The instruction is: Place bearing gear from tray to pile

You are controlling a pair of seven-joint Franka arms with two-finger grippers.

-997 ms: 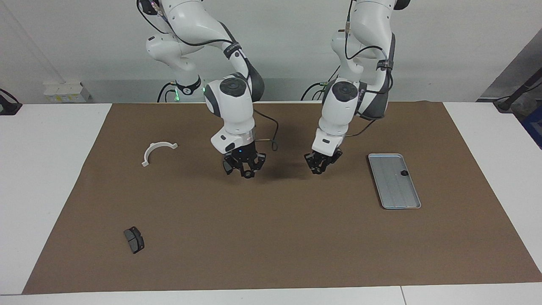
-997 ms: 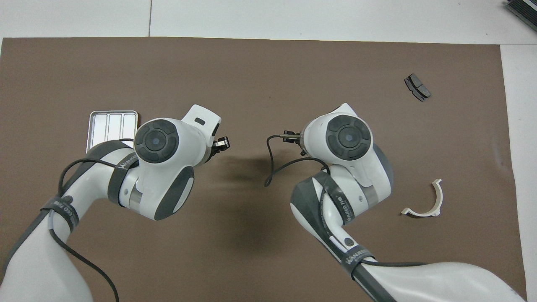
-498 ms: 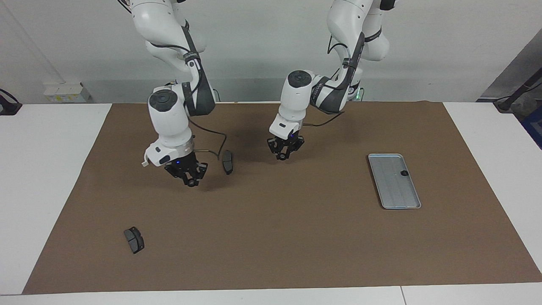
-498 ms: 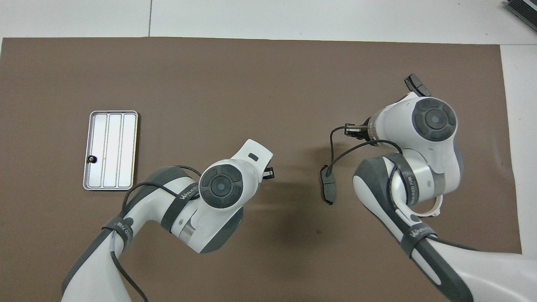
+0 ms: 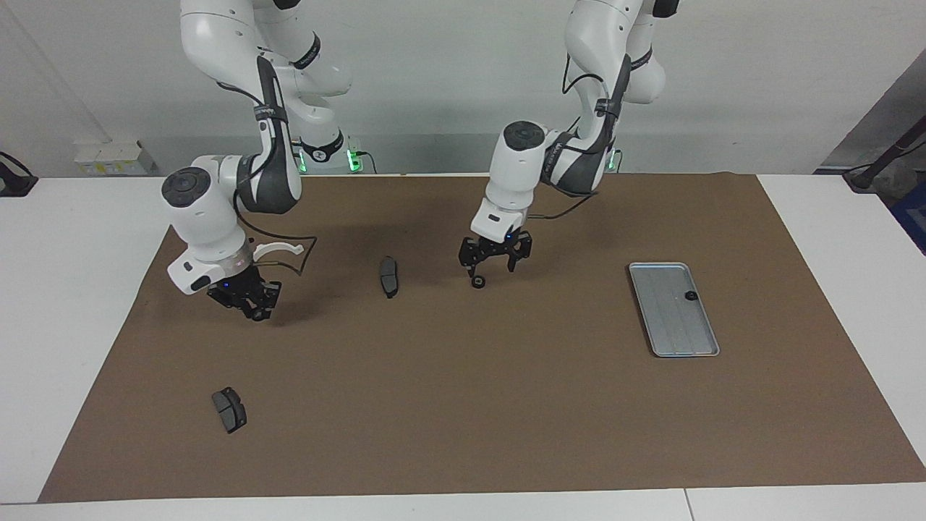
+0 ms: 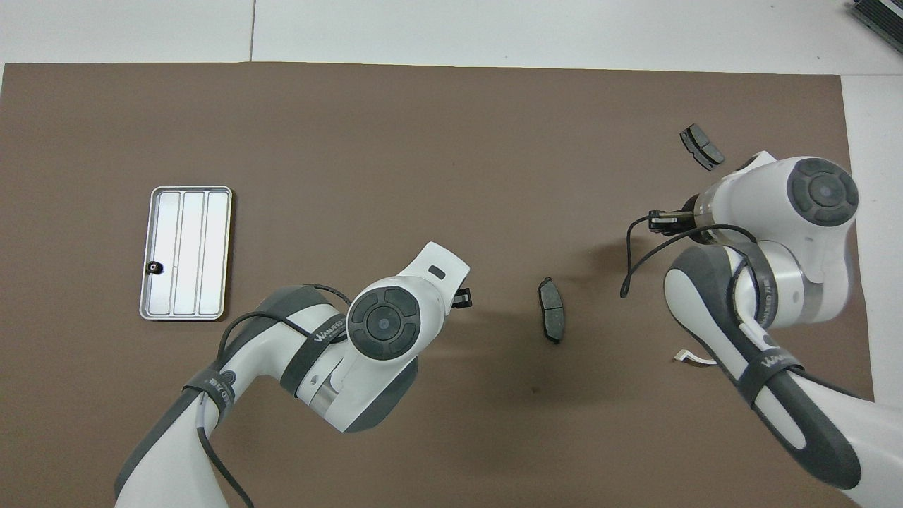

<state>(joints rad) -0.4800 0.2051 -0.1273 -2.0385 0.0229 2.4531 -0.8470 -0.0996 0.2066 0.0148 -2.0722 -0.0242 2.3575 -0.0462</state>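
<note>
My left gripper hangs open just above the brown mat, midway along the table. A small black bearing gear lies on the mat right under one of its fingertips, free of the fingers; in the overhead view my left hand hides it. Another small black gear rests in the silver tray toward the left arm's end. The pile is scattered: one dark brake pad beside the dropped gear, a second farther out, and a white bracket. My right gripper hovers partly closed by the bracket.
The brown mat covers most of the white table. My right arm hides most of the white bracket in the overhead view. A cable loops off each wrist.
Both arms swung toward the right arm's end of the table. My left gripper opened and let go of the bearing gear, which now lies on the mat. The right gripper is partly closed, as before.
</note>
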